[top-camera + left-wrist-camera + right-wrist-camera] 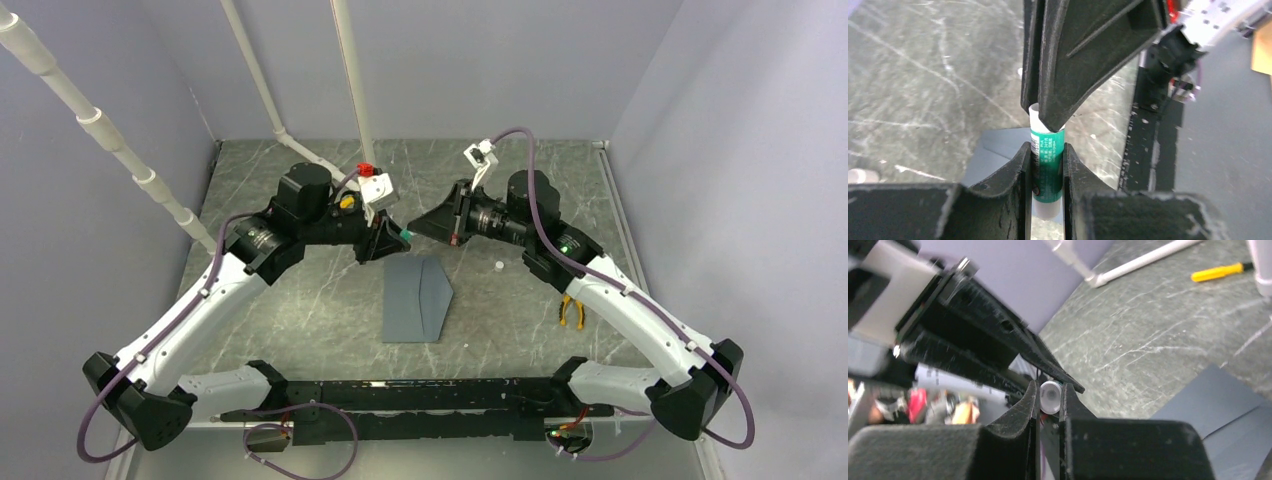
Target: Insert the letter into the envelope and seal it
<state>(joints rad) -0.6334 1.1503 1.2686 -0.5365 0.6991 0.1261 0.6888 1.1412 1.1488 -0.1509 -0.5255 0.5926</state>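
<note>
The left gripper is clamped narrowly around a green-labelled glue stick, held above the middle of the table; the right gripper pinches the stick's white end from the right. The envelope lies flat just near of both grippers, untouched.

both arms reach inward, left pincer and right pincer meeting, each apparently clamped on the glue stick.
</note>
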